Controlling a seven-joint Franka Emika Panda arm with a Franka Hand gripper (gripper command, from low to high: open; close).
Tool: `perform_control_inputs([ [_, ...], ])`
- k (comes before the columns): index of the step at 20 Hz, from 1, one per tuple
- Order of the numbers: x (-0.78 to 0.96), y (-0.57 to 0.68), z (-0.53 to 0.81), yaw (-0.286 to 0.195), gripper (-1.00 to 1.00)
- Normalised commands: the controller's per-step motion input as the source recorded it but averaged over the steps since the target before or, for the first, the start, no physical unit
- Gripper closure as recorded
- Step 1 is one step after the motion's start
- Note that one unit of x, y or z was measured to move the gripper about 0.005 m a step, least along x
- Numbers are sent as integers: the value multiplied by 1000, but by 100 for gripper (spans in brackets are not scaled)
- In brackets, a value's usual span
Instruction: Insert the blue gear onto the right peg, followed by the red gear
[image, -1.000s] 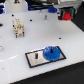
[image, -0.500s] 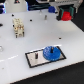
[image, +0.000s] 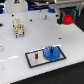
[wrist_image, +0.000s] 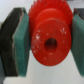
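Red gear (wrist_image: 49, 39) pinched edgewise in hand (wrist_image: 46, 42), hub facing wrist camera; blue gear (image: 51, 52) flat on plate (image: 35, 62).

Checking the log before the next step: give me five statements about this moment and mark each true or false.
1. The blue gear sits on the black-framed plate. True.
2. The gripper is empty. False: its pads clamp the red gear between them.
3. The red gear rests on the plate beside the blue one. False: it is held up at the exterior view's right, away from the plate.
4. A thin dark pin stands uncovered on the plate, toward the exterior view's left of the blue gear. True.
5. The red gear is wider than the blue one. False: in the exterior view the blue one looks wider.
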Motion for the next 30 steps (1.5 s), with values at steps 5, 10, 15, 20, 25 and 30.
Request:
perform_control_inputs([
  [5,787,-200,191,0,100],
  [10,701,-253,99,0,100],
  [15,605,-250,30,0,100],
  [20,529,-263,10,0,100],
  [25,227,-205,-38,0,100],
  [30,84,-136,-73,0,100],
])
